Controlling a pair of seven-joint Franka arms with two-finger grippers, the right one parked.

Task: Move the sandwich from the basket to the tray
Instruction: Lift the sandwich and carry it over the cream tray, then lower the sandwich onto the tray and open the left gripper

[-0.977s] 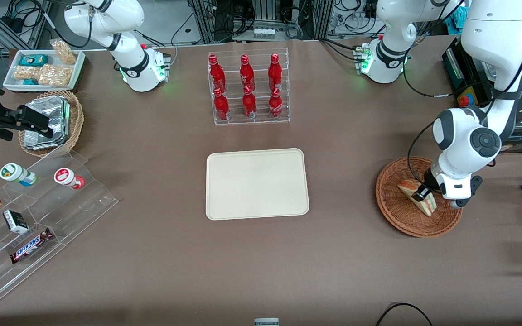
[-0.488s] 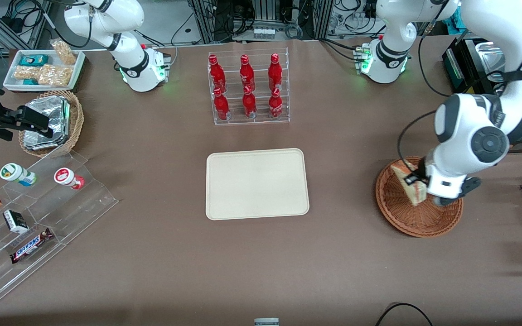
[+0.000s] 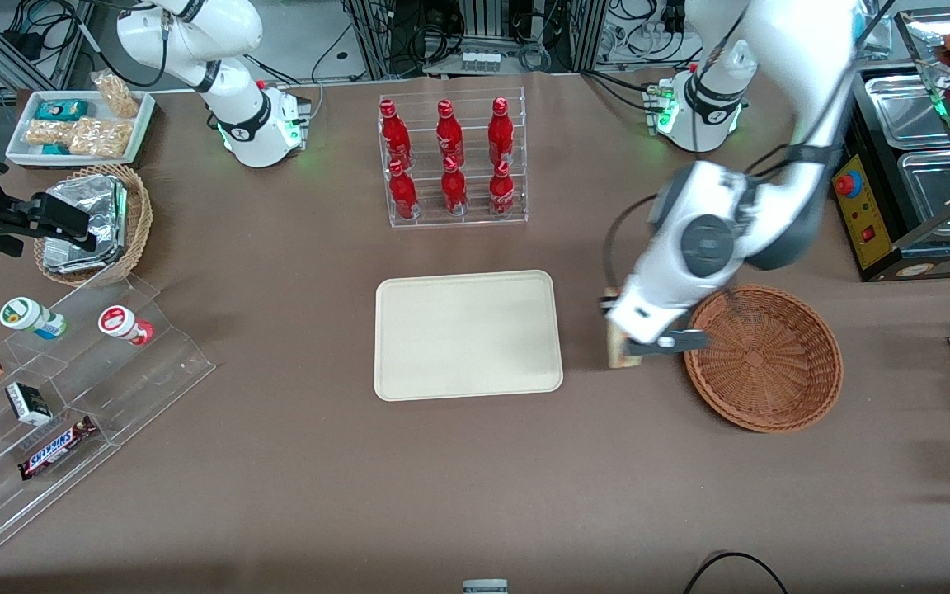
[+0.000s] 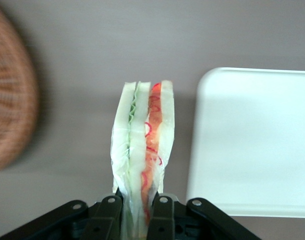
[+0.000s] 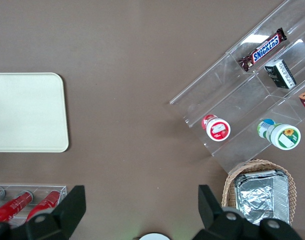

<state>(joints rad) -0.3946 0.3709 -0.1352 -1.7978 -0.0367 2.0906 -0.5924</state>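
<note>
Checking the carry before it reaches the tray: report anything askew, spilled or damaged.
Nothing stands out. The gripper is shut on the sandwich, held on edge in its wrap above bare table between the basket and the tray. No filling has spilled.

Working arm: glossy white rounded shells w/ dark grey joint sections; a round grey cap w/ concentric ring on the elbow-like joint. Black cable loops along the links & down by the wrist. White dome base w/ black ring band, small logo & green status light, bolted on the tabletop. The black two-finger gripper [image 4: 134, 210] has matte black plastic housing, angular ribbed arms, w/ four round silver screw heads across it. Gripper is over bare tabletop.
</note>
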